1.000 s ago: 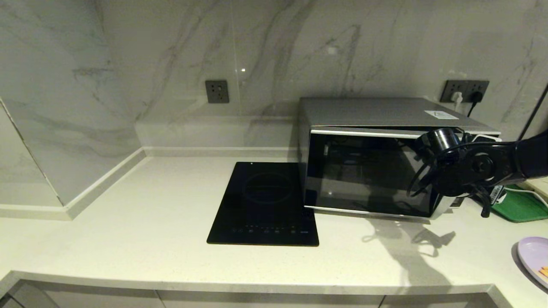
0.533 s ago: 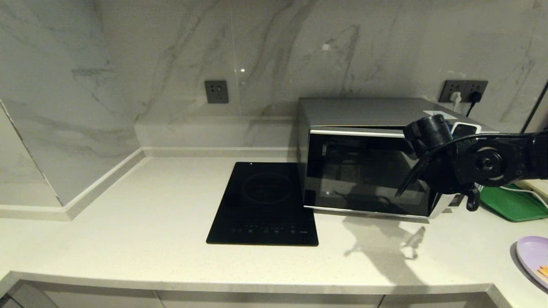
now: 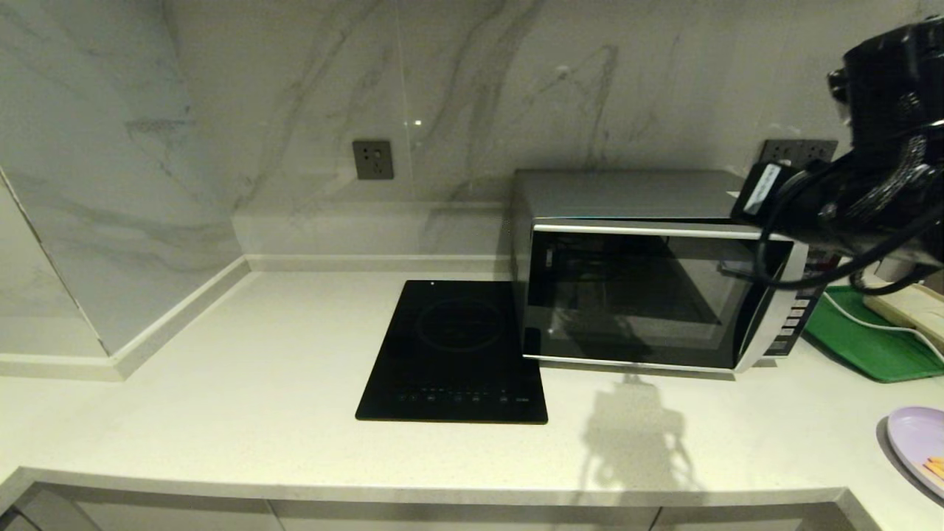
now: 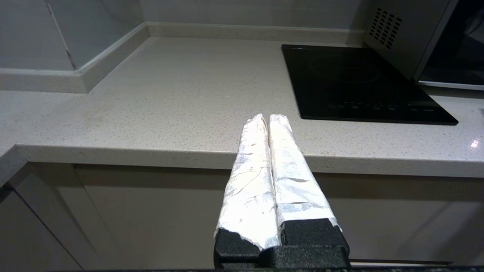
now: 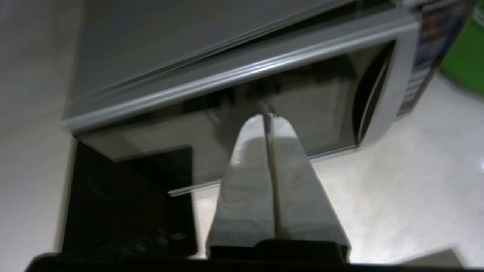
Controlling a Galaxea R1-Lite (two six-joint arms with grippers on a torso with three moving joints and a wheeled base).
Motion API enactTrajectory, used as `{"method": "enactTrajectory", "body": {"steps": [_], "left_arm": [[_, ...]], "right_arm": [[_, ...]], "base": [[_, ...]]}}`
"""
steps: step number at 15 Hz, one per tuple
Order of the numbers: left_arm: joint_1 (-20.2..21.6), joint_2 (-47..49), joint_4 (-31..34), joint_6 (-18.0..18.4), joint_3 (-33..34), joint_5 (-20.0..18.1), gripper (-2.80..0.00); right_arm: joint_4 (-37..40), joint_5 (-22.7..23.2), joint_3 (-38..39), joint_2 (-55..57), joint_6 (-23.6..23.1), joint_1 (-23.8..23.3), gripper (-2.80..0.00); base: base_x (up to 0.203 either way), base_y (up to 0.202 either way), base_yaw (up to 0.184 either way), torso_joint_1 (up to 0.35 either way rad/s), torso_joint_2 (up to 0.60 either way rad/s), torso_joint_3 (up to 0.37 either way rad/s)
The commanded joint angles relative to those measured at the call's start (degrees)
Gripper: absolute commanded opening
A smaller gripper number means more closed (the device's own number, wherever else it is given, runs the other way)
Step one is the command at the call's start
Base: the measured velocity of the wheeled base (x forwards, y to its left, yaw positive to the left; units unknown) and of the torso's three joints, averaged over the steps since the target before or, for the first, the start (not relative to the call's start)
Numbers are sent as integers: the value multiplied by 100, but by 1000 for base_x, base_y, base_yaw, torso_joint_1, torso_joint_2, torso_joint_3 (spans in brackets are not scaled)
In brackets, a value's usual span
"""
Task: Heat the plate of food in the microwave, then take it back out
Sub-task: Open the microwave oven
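The silver microwave (image 3: 649, 295) stands on the counter with its dark glass door slightly ajar and its button panel (image 3: 793, 317) at the right end. Only part of the lavender plate of food (image 3: 920, 446) shows, at the counter's far right edge, with an orange stick on it. My right arm (image 3: 877, 192) hangs high over the microwave's right end. In the right wrist view, the right gripper (image 5: 269, 118) is shut and empty, pointing down at the microwave (image 5: 227, 79) door from above. My left gripper (image 4: 267, 118) is shut and empty, parked low before the counter's front edge.
A flat black induction cooktop (image 3: 457, 354) lies just left of the microwave. A green tray (image 3: 863, 343) with a cream box (image 3: 911, 310) sits to its right. Wall sockets (image 3: 800, 151) with plugged cables are behind it. The marble wall closes off the back and left.
My right arm has risen from in front of the door's right end to high above the microwave. Its fingers have gone from open to shut. The microwave and plate stay put.
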Motion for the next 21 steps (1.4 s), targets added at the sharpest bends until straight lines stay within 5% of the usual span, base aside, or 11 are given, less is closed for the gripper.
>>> {"method": "enactTrajectory", "body": {"steps": [1,5,8,10,21], "left_arm": [[2,-9,-2,-5,1,2,-280],[2,0,-2,-5,1,2,-280],[-1,-8,-2,-5,1,2,-280],[1,-5,-2,-5,1,2,-280],[2,0,-2,-5,1,2,-280]], "right_arm": [[324,603,-804,58,298,-623,-280],[1409,1729,-2200,1066,1275,-1546,-280],[1823,2249,-3038,1961,1623,-1992,-280],[1772,3076,-3141,2102,1711,-2233,-280],[1387,3183,-3150,2538,1681,-2736,-280]], "base": [[0,0,0,0,0,0],[0,0,0,0,0,0],[0,0,0,0,0,0],[0,0,0,0,0,0],[0,0,0,0,0,0]]}}
